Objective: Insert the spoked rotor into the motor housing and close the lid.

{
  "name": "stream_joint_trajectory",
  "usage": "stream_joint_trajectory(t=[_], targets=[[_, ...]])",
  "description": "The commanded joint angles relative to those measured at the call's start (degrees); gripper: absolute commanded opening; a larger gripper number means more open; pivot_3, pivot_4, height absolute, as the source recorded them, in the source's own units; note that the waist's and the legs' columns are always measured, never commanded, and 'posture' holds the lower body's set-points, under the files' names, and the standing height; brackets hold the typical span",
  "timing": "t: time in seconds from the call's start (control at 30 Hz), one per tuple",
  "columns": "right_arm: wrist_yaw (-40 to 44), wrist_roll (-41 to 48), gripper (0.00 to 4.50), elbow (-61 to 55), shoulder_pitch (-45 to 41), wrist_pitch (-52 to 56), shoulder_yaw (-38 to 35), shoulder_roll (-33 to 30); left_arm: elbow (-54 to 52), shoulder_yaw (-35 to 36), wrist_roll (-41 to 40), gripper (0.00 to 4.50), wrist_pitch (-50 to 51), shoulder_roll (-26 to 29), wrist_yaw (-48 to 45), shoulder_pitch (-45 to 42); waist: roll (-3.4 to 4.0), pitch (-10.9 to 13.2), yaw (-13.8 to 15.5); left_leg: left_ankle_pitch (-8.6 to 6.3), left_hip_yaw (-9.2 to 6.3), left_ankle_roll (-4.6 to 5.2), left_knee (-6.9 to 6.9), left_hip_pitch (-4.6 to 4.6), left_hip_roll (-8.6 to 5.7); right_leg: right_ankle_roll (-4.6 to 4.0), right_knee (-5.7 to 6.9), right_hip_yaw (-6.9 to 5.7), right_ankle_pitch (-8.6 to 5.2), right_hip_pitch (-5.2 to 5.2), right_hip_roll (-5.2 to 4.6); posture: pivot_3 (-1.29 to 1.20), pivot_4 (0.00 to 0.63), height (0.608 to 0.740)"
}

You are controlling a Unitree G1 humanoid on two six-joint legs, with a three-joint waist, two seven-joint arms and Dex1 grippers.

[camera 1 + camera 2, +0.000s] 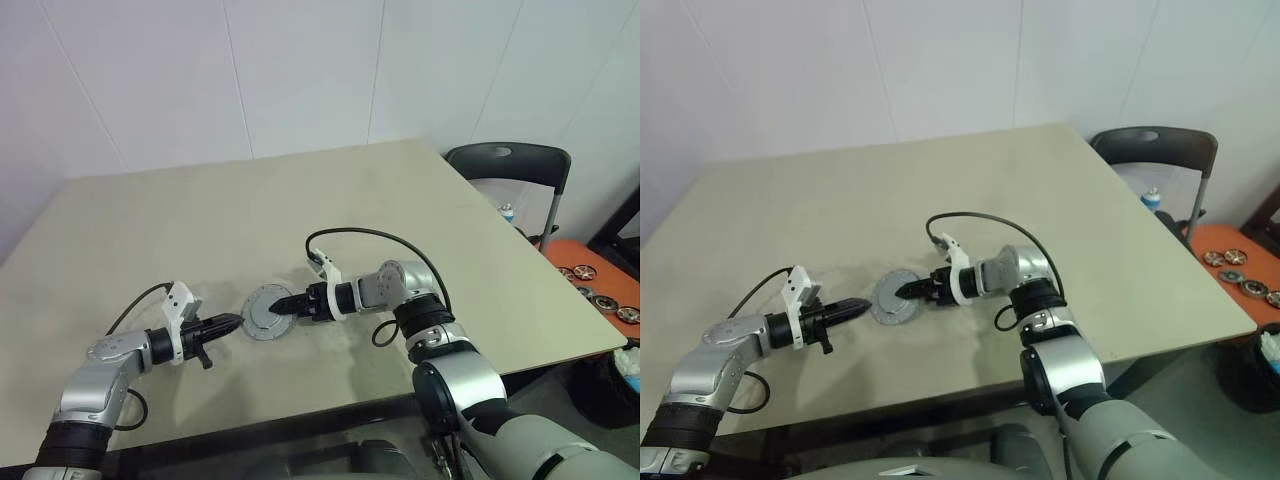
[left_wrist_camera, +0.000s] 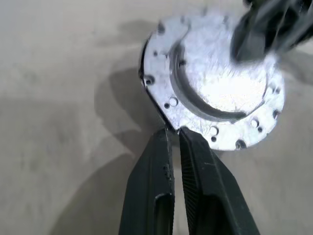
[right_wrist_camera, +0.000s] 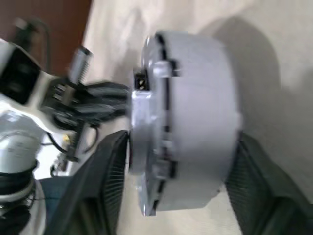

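Lid-closing step looked to be in hand: the silver-grey round metal lid (image 1: pixel 266 312) sat on the beige table (image 1: pixel 400 220) with the copper-wound housing and dark rotor hidden, presumably under it. The right gripper (image 1: pixel 291 304) straddled that stack, black fingers (image 3: pixel 100 181) part open, one on each side near the rim; grip unclear. The left gripper (image 1: pixel 232 322) was closed and empty, tips just beside the lid's flange; next move probably needed the right to squeeze and seat it squarely.
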Motion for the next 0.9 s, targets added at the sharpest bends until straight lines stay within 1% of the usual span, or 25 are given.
stream_joint_trajectory(t=[0.03, 0.13, 0.23, 0.33, 0.4, 0.5, 0.7, 0.9], targets=[[-6.11, -2.54, 2.36, 2.09, 0.75, -0.92, -0.22, 0.31, 0.55, -0.53, 0.9, 0.39, -0.08, 0.08, -0.13, 0.43, -0.05, -0.02, -0.12, 0.0, 0.0, 0.0, 0.02, 0.0, 0.02, 0.0, 0.02, 0.0, 0.0, 0.0, 0.03, 0.0, 0.0, 0.74], [-7.53, -1.78, 2.35, 2.75, 0.51, -1.34, -2.51, 0.75, 0.23, -0.53, 0.96, 0.39, 0.0, 0.17, -0.12, 0.78, -0.11, -0.07, -0.14, 0.02, -0.03, -0.02, 0.04, 0.02, 0.08, -0.02, 0.1, -0.02, 0.02, -0.01, 0.08, 0.0, 0.0, 0.74], [-8.63, -1.58, 2.35, 4.89, -0.51, 0.42, -3.55, 1.06, 0.68, -0.52, 1.15, 0.39, -0.27, 0.14, -0.21, 0.91, -0.11, -0.07, -0.13, 0.03, -0.03, -0.05, 0.04, 0.02, 0.08, -0.03, 0.13, -0.01, 0.02, -0.03, 0.07, 0.0, 0.0, 0.74], [-10.8, -2.07, 2.35, 7.43, -0.96, -1.7, -5.0, 1.19, 0.58, -0.29, 1.02, 0.39, -0.24, 0.03, -0.05, 1.13, -0.1, -0.08, -0.14, 0.03, -0.02, -0.05, 0.03, 0.01, 0.07, -0.03, 0.12, 0.0, 0.03, -0.04, 0.05, 0.0, 0.0, 0.74], [-10.81, -1.9, 2.35, 8.08, -1.18, -2.6, -5.31, 1.13, 0.44, 0.34, 0.34, 0.39, 0.07, -0.18, 0.04, 1.21, -0.1, -0.08, -0.1, 0.03, -0.02, -0.05, 0.02, 0.01, 0.07, -0.03, 0.12, 0.0, 0.03, -0.05, 0.05, 0.0, 0.0, 0.74], [-10.46, -1.26, 2.34, 8.68, -1.68, -2.23, -5.97, 1.01, -2.65, 2.0, -1.58, 0.39, 1.75, 0.02, 0.68, 1.42, -0.09, -0.08, -0.1, 0.03, -0.02, -0.05, 0.02, 0.0, 0.07, -0.03, 0.12, 0.0, 0.02, -0.06, 0.05, 0.0, 0.0, 0.74], [-13.97, -1.03, 2.34, 12.42, -2.39, -4.31, -8.47, 1.6, -8.09, 5.8, -5.0, 0.39, 4.99, 0.01, 3.24, 1.31, -0.09, -0.08, -0.03, 0.03, -0.03, -0.05, 0.02, -0.02, 0.07, -0.03, 0.11, 0.0, 0.02, -0.06, 0.04, 0.0, 0.0, 0.74], [-13.85, 0.35, 2.27, 12.11, -1.52, -4.07, -9.44, 2.29, -12.67, 9.98, -8.62, 0.39, 8.07, 0.08, 5.97, 1.46, -0.09, -0.08, -0.07, 0.03, -0.02, -0.05, 0.02, -0.03, 0.06, -0.03, 0.09, 0.0, 0.02, -0.07, 0.04, 0.0, 0.0, 0.74]])
